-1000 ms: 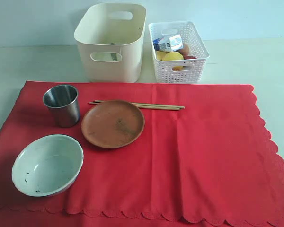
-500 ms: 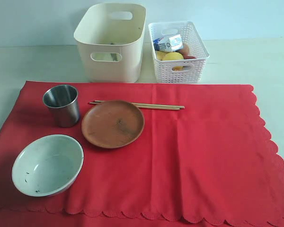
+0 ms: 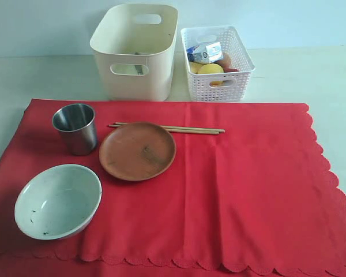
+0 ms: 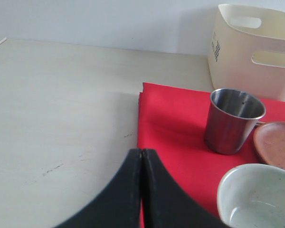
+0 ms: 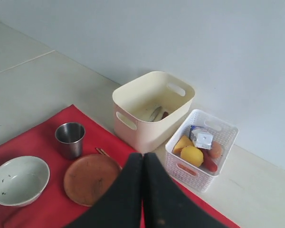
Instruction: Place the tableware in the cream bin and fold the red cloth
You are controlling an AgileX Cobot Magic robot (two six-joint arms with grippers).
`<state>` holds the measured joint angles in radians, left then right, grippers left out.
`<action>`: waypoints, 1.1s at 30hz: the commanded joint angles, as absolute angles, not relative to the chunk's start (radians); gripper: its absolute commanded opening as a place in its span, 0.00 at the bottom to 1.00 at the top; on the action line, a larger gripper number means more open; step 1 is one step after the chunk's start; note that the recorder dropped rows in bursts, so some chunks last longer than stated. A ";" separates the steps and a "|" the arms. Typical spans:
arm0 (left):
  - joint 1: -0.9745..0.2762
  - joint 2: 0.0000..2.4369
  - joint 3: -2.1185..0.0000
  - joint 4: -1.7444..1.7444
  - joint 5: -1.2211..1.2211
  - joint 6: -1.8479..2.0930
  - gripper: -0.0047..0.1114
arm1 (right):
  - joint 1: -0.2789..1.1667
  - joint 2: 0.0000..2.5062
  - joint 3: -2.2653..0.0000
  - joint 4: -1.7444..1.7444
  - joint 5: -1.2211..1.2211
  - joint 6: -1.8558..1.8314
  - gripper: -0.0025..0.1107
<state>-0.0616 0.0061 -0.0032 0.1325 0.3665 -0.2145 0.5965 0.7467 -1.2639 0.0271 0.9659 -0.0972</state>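
The red cloth (image 3: pixel 230 190) lies flat across the table. On it stand a steel cup (image 3: pixel 75 128), a round brown plate (image 3: pixel 138 151), a pale bowl (image 3: pixel 58 201) and two chopsticks (image 3: pixel 190 129) just behind the plate. The cream bin (image 3: pixel 136 55) stands behind the cloth, and cutlery (image 5: pixel 156 114) lies inside it. Neither arm shows in the exterior view. My left gripper (image 4: pixel 141 153) is shut and empty over the cloth's edge (image 4: pixel 147 123), short of the cup (image 4: pixel 232 121). High above the scene, my right gripper (image 5: pixel 142 156) is shut and empty too.
A white lattice basket (image 3: pixel 217 62) beside the cream bin holds a milk carton (image 3: pixel 205 52), a lemon (image 3: pixel 210 70) and other food. Bare pale tabletop (image 4: pixel 61 104) lies beside the cloth, with a wall behind the bins.
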 commanded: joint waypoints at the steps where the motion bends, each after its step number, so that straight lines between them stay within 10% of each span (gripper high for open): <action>1: -0.060 0.000 0.000 0.127 0.358 -0.215 0.04 | 0.593 0.614 -1.146 0.020 0.908 -0.095 0.02; 33: -0.060 0.000 0.000 0.171 0.364 -0.215 0.04 | 0.593 0.421 -0.522 0.019 0.440 -0.107 0.02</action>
